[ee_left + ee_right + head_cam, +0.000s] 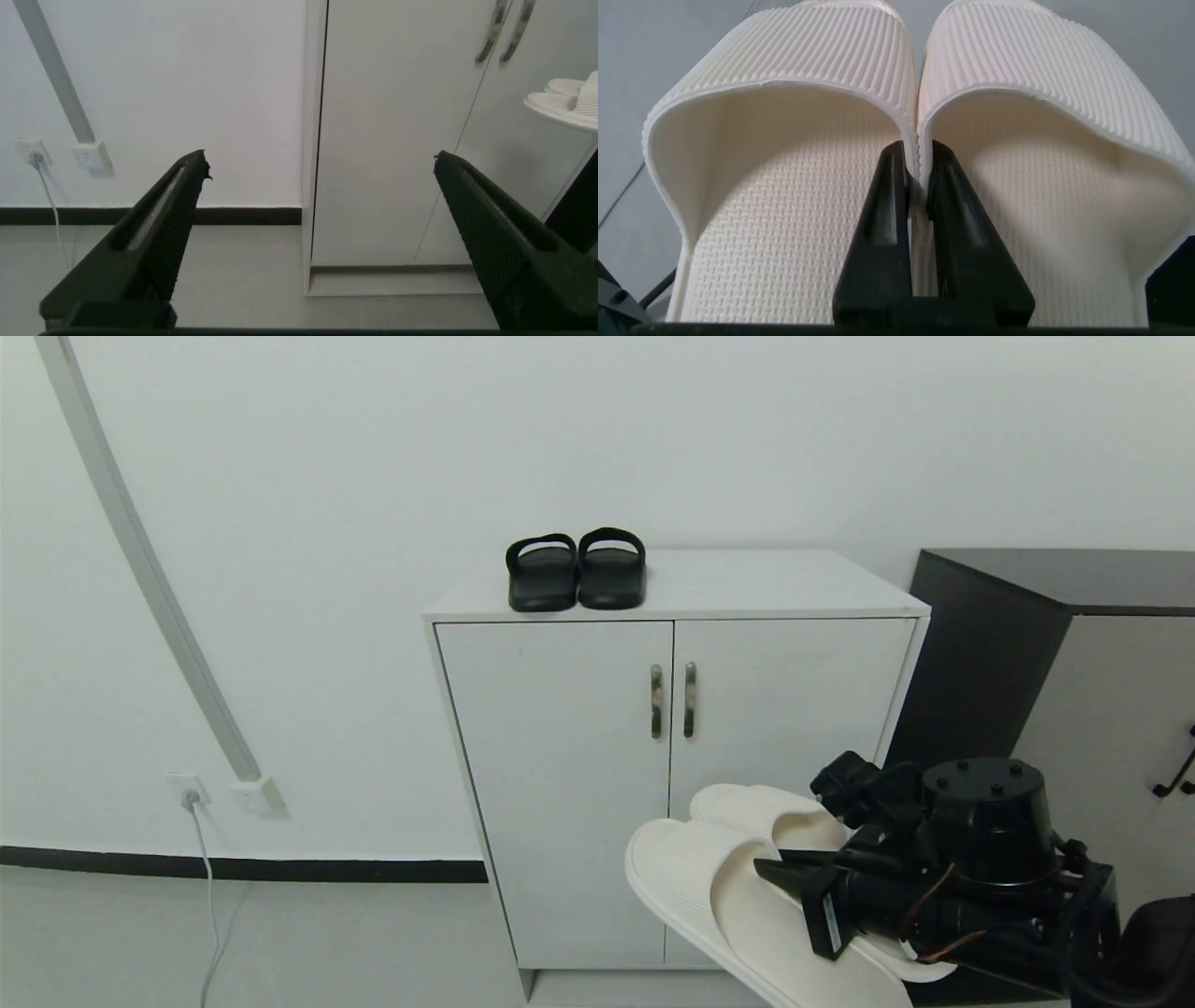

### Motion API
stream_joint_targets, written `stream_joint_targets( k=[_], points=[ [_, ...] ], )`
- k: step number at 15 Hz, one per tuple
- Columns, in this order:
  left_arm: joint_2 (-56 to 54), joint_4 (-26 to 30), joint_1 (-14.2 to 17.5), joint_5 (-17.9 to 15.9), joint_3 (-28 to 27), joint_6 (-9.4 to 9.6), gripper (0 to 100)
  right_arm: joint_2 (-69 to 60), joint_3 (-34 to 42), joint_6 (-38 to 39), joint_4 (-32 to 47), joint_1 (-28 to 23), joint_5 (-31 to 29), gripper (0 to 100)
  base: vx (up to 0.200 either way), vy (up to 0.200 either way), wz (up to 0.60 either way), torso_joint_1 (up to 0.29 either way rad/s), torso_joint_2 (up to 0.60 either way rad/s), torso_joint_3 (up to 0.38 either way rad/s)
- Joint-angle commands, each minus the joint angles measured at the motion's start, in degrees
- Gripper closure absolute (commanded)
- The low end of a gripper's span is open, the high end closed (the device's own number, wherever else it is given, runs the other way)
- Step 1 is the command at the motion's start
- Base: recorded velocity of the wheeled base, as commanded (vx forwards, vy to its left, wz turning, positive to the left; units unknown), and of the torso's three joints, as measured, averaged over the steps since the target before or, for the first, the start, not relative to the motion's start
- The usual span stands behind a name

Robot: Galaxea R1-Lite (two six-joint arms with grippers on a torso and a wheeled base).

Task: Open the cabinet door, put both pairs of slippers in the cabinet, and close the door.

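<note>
The white slippers (738, 887) are pinched by their adjoining strap edges in the right gripper (916, 159), fingers clenched, at 5 o'clock from the handles (672, 700) of the shut cabinet (560, 784). The black slippers (576, 569) are noted on top, at 11 o'clock. The left gripper (320, 161) is held with fingers released. Risk: the held pair may be struck by the right door when opened, and the thin grip lost.

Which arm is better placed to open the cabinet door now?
Left. The left gripper is open and empty, facing the closed cabinet doors; the right gripper is shut on the white slippers.
</note>
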Motion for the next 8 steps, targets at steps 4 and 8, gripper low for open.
stream_joint_targets(
  k=[4,8],
  points=[
    [0.07,-0.02,-0.06,-0.05,0.01,0.07,0,-0.55,2.60,0.01,-1.43,0.57,0.19,100,0.000,0.000,0.00,-0.108,0.46,0.345],
    [0.07,0.07,-0.06,-0.13,-0.08,0.16,0,-0.20,3.04,0.01,-1.60,0.66,0.19,100,0.000,0.000,0.00,-0.052,0.43,0.360]
  ],
)
